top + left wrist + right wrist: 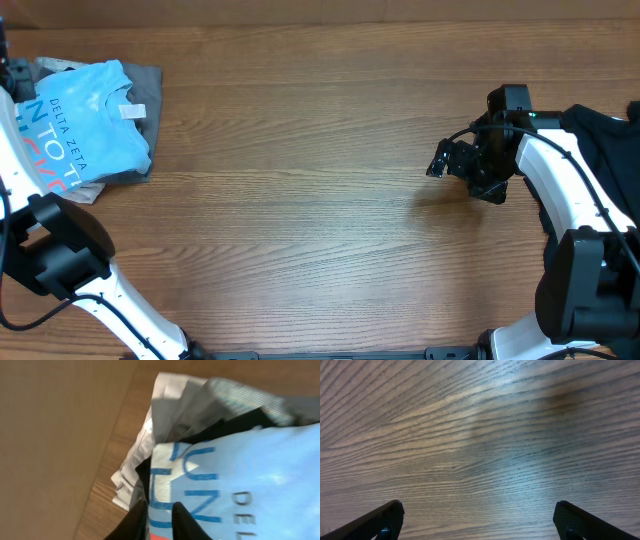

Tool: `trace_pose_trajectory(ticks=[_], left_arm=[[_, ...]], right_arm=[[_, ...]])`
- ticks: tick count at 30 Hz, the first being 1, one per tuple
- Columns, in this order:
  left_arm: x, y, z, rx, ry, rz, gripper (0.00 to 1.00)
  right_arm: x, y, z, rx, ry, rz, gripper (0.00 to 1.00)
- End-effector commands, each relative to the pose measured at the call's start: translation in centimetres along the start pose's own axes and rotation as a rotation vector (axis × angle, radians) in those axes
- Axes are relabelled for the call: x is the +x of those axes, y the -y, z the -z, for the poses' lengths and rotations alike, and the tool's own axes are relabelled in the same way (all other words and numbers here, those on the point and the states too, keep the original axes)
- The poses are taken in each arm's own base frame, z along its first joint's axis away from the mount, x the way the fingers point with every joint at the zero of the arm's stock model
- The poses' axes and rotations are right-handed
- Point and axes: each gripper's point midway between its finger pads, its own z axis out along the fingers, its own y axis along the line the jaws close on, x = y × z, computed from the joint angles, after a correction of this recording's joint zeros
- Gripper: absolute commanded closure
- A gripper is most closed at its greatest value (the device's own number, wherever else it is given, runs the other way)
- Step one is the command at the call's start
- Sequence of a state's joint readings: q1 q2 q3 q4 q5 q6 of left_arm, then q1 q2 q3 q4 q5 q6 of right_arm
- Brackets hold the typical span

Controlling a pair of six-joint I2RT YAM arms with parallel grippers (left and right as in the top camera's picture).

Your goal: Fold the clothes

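A light-blue T-shirt [90, 115] with blue lettering lies folded on top of a pile of grey and white clothes [150, 85] at the table's far left. In the left wrist view the T-shirt [250, 480] fills the right side, over grey, black and white fabric [170, 405]. My left gripper [159, 512] is slightly open above the T-shirt's edge; in the overhead view it [14, 80] sits at the pile's left edge. My right gripper [443, 160] is open and empty above bare wood [480, 515].
A black garment [610, 140] lies at the table's right edge behind my right arm. The wooden table [300, 200] stretches between the two arms. A tan wall or board [45, 435] shows left of the pile in the left wrist view.
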State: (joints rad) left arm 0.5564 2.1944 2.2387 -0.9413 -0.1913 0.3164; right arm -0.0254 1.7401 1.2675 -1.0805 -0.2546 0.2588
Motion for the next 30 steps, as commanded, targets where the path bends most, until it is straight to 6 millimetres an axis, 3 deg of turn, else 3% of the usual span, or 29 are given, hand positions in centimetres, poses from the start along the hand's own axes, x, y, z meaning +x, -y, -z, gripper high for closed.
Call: trace_pose_trajectory(ticks=[1, 4, 9, 11, 12, 14, 15, 18, 22, 26, 28, 30], left_arm=[[0.6, -1.7, -0.9, -0.019, -0.012, 0.078, 0.75], [0.2, -2.0, -0.3, -0.023, 0.004, 0.112, 0.71], [-1.3, -1.7, 2.1, -0.009, 0.055, 0.178, 0.45], [-2.6, -0.5, 4.3, 0.055, 0.109, 0.181, 0.36], [-3.4, 0.1, 5.6, 0.094, 0.142, 0.177, 0.28], [-4.7, 1.6, 8.6, 0.186, 0.208, 0.164, 0.03], [-5.2, 2.4, 10.3, 0.235, 0.240, 0.157, 0.00], [-6.5, 4.2, 16.3, 0.371, 0.349, 0.132, 0.00], [-6.7, 4.3, 24.4, 0.447, 0.460, 0.176, 0.00], [-5.1, 4.9, 32.0, 0.545, 0.544, 0.161, 0.00], [-3.4, 5.4, 35.8, 0.595, 0.574, 0.144, 0.00], [-1.8, 5.5, 38.3, 0.608, 0.583, 0.138, 0.00]], right_arm=[[0.1, 0.0, -0.1, 0.000, -0.005, -0.008, 0.00], [0.1, 0.0, -0.1, 0.000, -0.005, -0.008, 0.00], [-0.1, -0.1, -0.1, -0.002, 0.002, -0.037, 0.00], [-0.5, -0.4, 0.1, -0.014, 0.015, -0.061, 0.00], [-0.8, -0.7, 0.4, -0.023, 0.025, -0.057, 0.00], [-1.7, -1.4, 1.4, -0.041, 0.058, -0.046, 0.00], [-2.3, -1.8, 2.1, -0.051, 0.080, -0.039, 0.00], [-4.2, -3.7, 6.1, -0.090, 0.182, -0.006, 0.00], [-4.8, -6.3, 12.7, -0.143, 0.323, 0.064, 0.00], [-2.8, -7.7, 18.4, -0.171, 0.452, 0.132, 0.00], [-1.0, -7.0, 21.0, -0.131, 0.528, 0.152, 0.00], [0.6, -6.1, 23.0, -0.084, 0.590, 0.152, 0.00]])
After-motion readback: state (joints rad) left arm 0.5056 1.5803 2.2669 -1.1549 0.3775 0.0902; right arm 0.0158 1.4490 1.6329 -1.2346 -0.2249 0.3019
